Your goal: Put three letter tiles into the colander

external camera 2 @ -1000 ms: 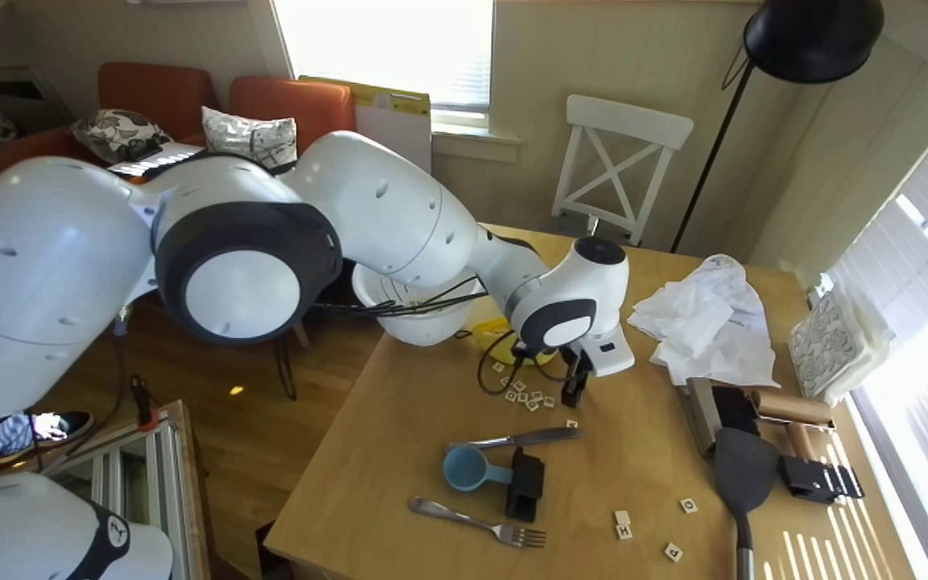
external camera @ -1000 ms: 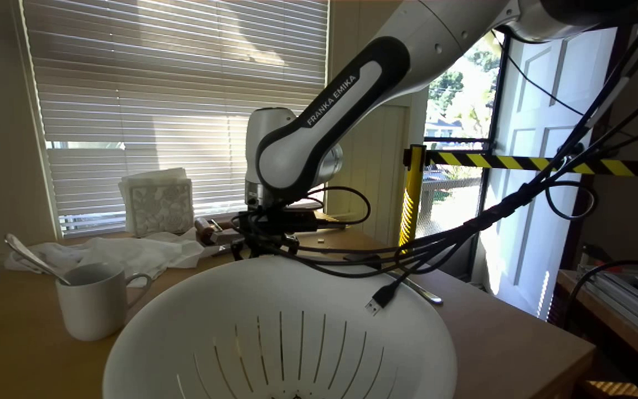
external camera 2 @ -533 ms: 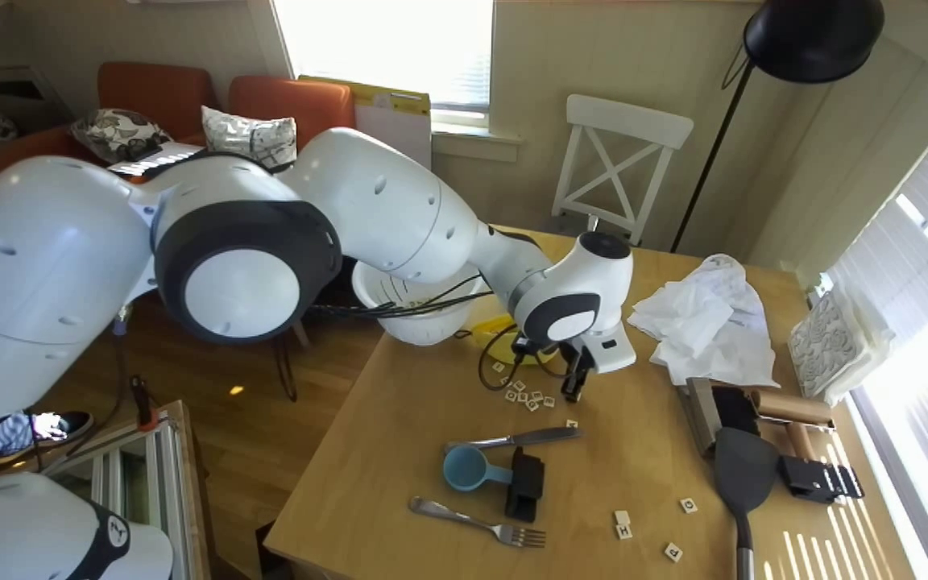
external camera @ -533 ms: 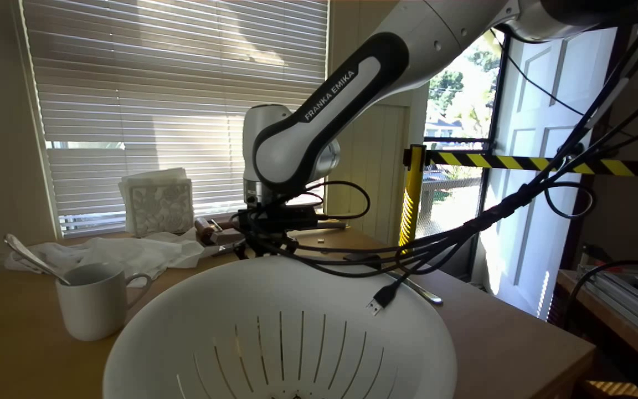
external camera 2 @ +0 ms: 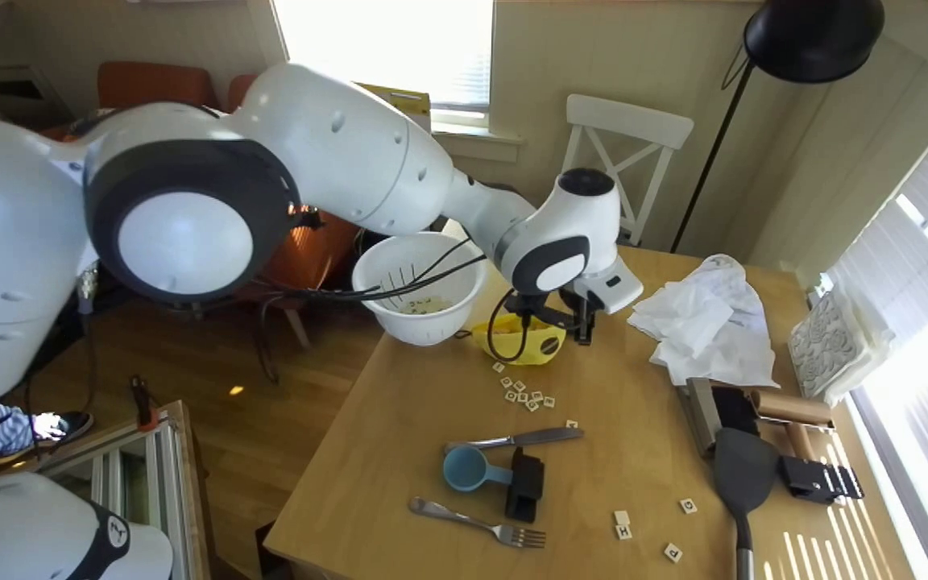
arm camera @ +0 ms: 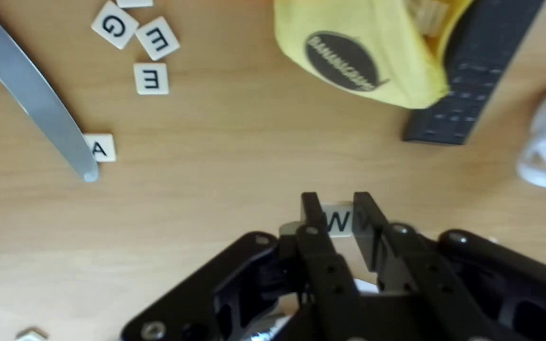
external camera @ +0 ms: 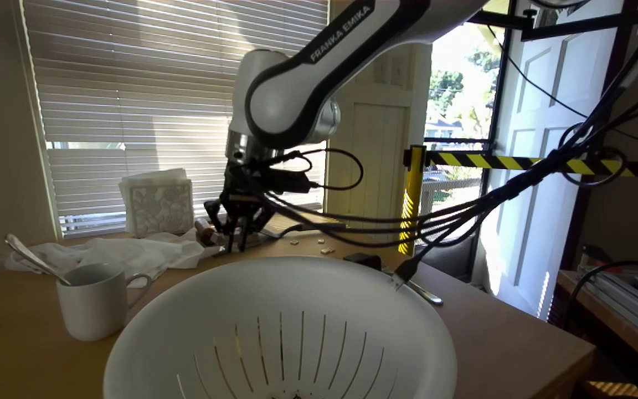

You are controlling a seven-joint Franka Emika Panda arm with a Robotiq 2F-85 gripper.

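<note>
On the arm (external camera: 291, 102) the words FRANKA EMIKA can be read, and in the wrist view the yellow bag (arm camera: 391, 47) carries, inside a dark oval, the name BANANAGRAMS. The gripper (arm camera: 335, 203) is closed upon the W tile (arm camera: 338, 222), one finger at each side of it, and in both exterior views it hangs above the table (external camera 2: 399, 435). This tile is pale, nearly square, so no side is the long one, and its black letter stands upright as seen from the wrist, the foot of the W directed to the gripper's base. Partly under the knife (arm camera: 35, 98) lies the A tile (arm camera: 104, 150), of which the letter leans a little. Farther are two E tiles (arm camera: 152, 78), the nearer one upside down, and the G tile (arm camera: 114, 24), which is turned askew. In an exterior view also the H tile (external camera 2: 623, 532) and the P tile (external camera 2: 673, 552) are readable.

The colander (external camera: 274, 288) is white, smooth and round, equally wide in each direction, and its mouth faces upward. Narrow slots are cut in its side wall, the long way of each running towards the middle of the bottom. It stands at the table's edge, near the bag, and one plug (external camera: 406, 270) hangs before its rim.
</note>
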